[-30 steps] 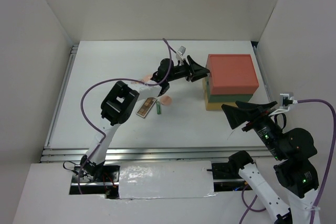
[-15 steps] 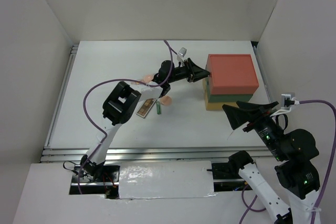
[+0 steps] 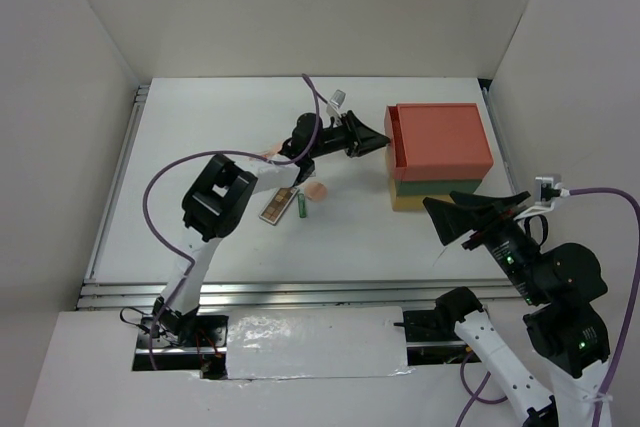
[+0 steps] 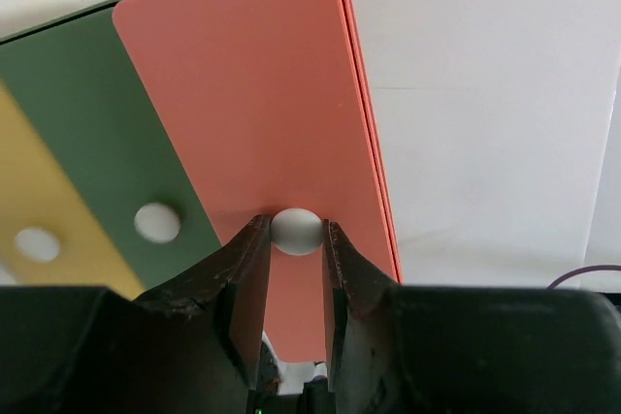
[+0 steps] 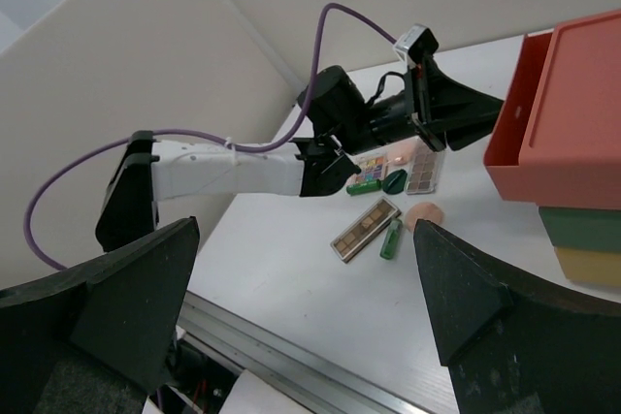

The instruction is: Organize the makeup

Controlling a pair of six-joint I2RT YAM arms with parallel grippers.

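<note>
Drawer-opening seems underway: left gripper (image 4: 294,236) pinches the white knob (image 4: 296,229) of the red drawer (image 4: 252,113), right gripper (image 5: 301,273) gapes wide and empty; next, a straight outward pull.

top wide overhead; left wrist near red drawer (image 4: 262,113); right wrist shares makeup (image 5: 365,229)

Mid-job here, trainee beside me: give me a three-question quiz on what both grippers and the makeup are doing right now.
1. Multiple choice: the left gripper grips the white knob of which drawer? A red, B green, C yellow.
2. True or false: the right gripper is shut on a compact.
3. Fill in: the green tube lies on the ____, outside every drawer.
Key: 1 A, the red drawer. 2 False, it is open and empty. 3 table.
</note>
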